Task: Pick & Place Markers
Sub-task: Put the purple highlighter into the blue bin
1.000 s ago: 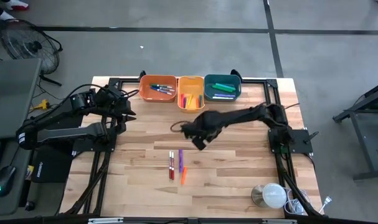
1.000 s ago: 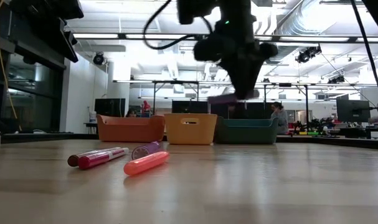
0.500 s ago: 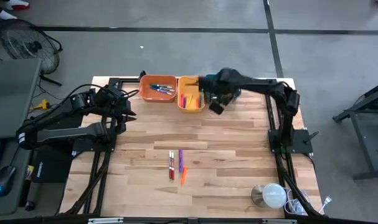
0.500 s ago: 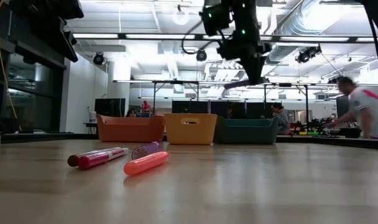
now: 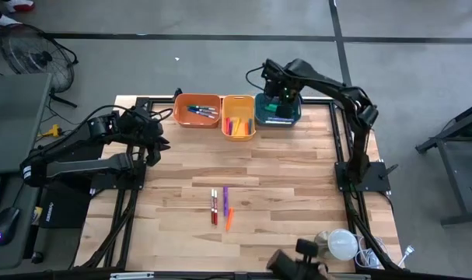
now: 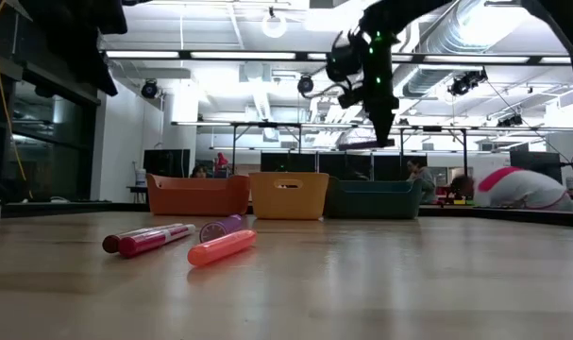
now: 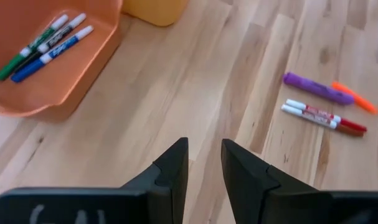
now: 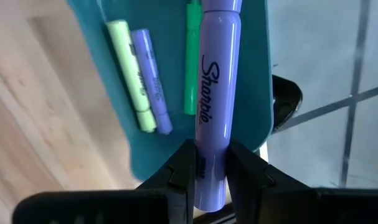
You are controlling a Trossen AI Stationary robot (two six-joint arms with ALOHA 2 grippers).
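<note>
My right gripper point(image 5: 278, 97) hangs over the teal bin point(image 5: 277, 110) at the table's far edge, shut on a purple marker point(image 8: 213, 93). In that bin lie a pale green marker point(image 8: 129, 68), a lilac one point(image 8: 152, 81) and a green one point(image 8: 191, 62). Two red markers point(image 5: 214, 206), a purple one point(image 5: 225, 194) and an orange one point(image 5: 229, 219) lie flat on the wood in the near middle. My left gripper point(image 7: 204, 162) waits open at the table's left point(image 5: 156, 138), with nothing between its fingers. My right gripper pinches the purple marker between its two fingers near one end point(image 8: 208, 155), on its two long sides. The fingers point down from above and lie across it. In the low view the marker point(image 6: 362, 144) hangs about level, lifted clear above the teal bin point(image 6: 373, 198).
An orange bin point(image 5: 197, 110) with several thin pens and a yellow bin point(image 5: 239, 117) with markers stand left of the teal one. A white round thing point(image 5: 340, 243) sits at the near right corner. A person point(image 6: 513, 189) bends in the room behind.
My right gripper has swung from above the table's middle toward the far edge and the right, carrying the purple marker clear of the table, and its wrist has rolled. It now hangs over the teal bin, still shut on the marker.
</note>
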